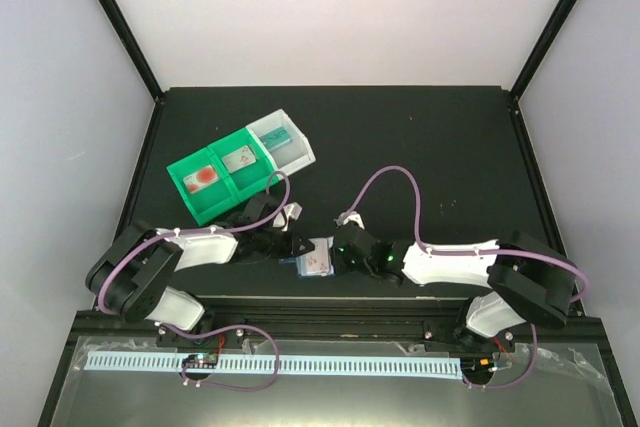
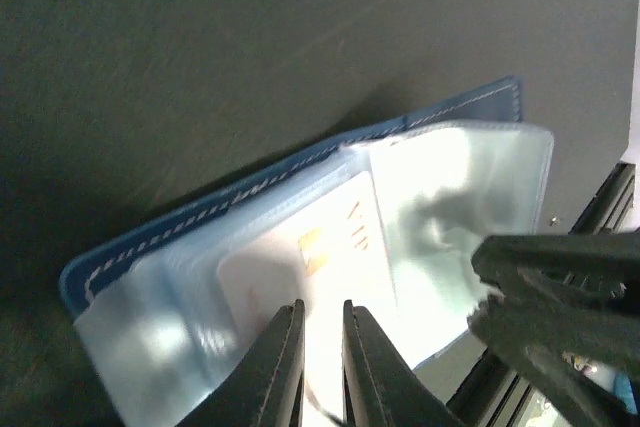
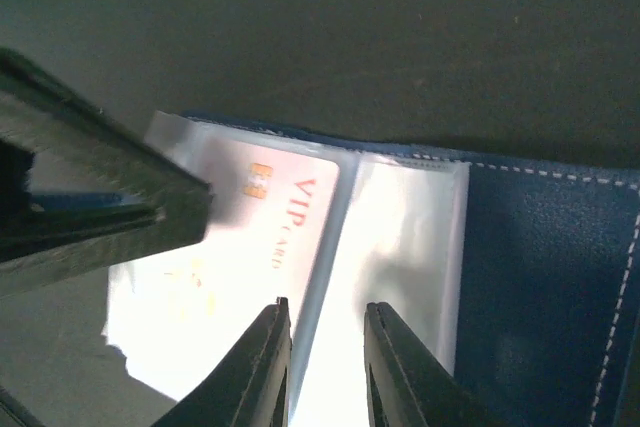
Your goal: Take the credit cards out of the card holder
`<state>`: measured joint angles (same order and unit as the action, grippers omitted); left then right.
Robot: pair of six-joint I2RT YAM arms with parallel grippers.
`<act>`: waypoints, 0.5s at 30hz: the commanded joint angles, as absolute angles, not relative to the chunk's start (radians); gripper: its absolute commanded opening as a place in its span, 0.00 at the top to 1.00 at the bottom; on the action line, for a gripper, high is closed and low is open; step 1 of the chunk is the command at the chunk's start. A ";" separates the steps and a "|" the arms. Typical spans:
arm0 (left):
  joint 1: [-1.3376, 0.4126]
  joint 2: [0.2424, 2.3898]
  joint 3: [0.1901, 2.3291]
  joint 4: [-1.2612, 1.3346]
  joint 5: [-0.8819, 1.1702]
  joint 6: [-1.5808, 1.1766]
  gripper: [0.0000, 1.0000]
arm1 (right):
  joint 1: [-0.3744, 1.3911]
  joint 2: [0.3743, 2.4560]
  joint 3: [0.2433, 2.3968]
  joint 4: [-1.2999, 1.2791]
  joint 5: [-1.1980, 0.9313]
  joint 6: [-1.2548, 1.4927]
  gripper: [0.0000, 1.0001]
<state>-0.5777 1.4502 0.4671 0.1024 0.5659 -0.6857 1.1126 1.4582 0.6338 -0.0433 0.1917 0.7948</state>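
— Up front, between left gripper (image 2: 322, 305) and right gripper (image 3: 322, 305): flat translucent pale-blue plastic card holder (image 1: 315, 259), lying open. Progress?
— Partway, I'd judge. Small cards (image 1: 205, 176) lie in the green compartment tray (image 1: 222, 203); the white VIP credit card (image 3: 265, 227) is still pocketed. Left fingers are nearly together at its edge, grip unclear. Right fingers are slightly apart, straddling a clear leaf.

- card holder (image 3: 545, 247): blue cover with a fine leather-like grain, matt, pale stitching along the edge. Inner sleeves are clear soft plastic, glossy and wrinkled.
- credit card (image 3: 265, 222): smooth white plastic, shiny, with a small gold metallic chip.
- table (image 2: 200, 47): black, matt, faintly scuffed.
- left gripper (image 2: 320, 319), right gripper (image 3: 325, 325): black hard plastic, dull, smooth.
- tray (image 1: 215, 209): green plastic with a slight sheen.
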 commanded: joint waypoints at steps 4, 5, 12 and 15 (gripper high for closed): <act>-0.575 1.443 0.406 0.089 0.510 -0.687 0.88 | 1.034 1.530 0.521 0.175 0.001 0.871 0.77; -0.575 1.447 0.400 0.088 0.503 -0.684 0.89 | 1.023 1.537 0.499 0.211 -0.021 0.880 0.77; -0.575 1.430 0.385 0.067 0.476 -0.660 0.90 | 0.996 1.525 0.433 0.373 -0.124 0.898 0.78; -0.574 1.397 0.392 0.034 0.469 -0.652 0.89 | 0.996 1.526 0.456 0.367 -0.137 0.902 0.78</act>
<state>-0.5774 1.4223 0.4137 0.1356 0.5377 -0.6838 0.9951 1.5177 0.4446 0.3313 -0.0795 0.8818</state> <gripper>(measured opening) 0.105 0.217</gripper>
